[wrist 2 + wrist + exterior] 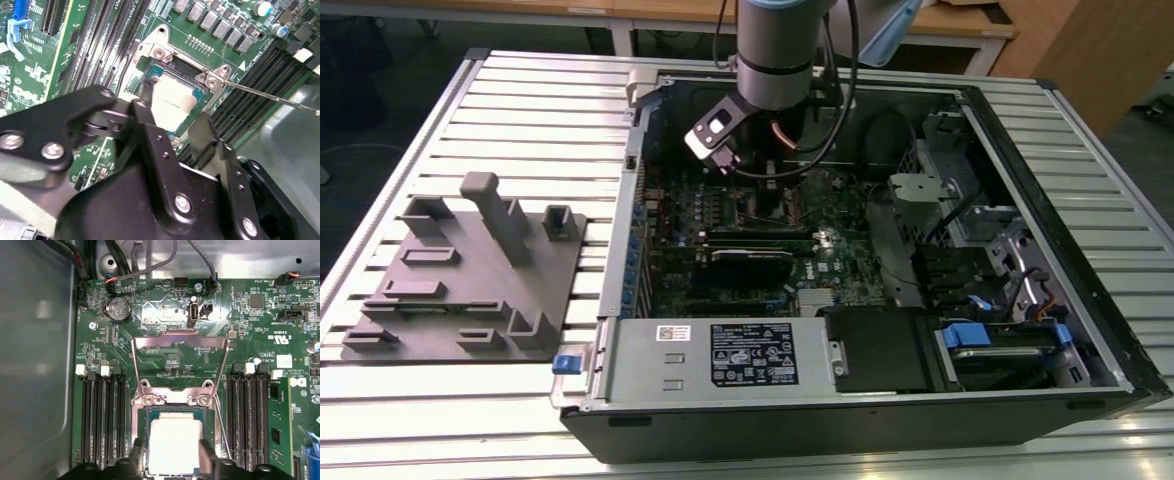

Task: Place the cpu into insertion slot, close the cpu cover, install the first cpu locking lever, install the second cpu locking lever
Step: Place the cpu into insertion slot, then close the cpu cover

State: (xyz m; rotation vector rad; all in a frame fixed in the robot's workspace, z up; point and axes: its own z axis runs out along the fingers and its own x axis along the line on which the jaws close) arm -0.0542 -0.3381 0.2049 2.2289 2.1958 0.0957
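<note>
The cpu (175,442), a silver-topped square chip, lies flat inside the insertion slot (175,409) on the green motherboard (165,310). My gripper (172,457) straddles it, one black finger held clear of the chip on each side. In the second wrist view the same fingers (142,107) flank the cpu (172,102) inside the slot's dark rim (175,62). The cpu cover (180,342) stands swung open, away from the slot. A thin wire locking lever (270,95) juts out beside the socket. In the exterior view the arm (774,80) reaches down into the open computer case over the socket.
Long black memory slots (102,420) run along both sides of the socket. Cables (150,265) and a coin battery (119,309) lie beyond the open cover. The case walls (1067,330), a drive cage (987,340) and a grey fixture plate (467,270) on the slatted table surround the work area.
</note>
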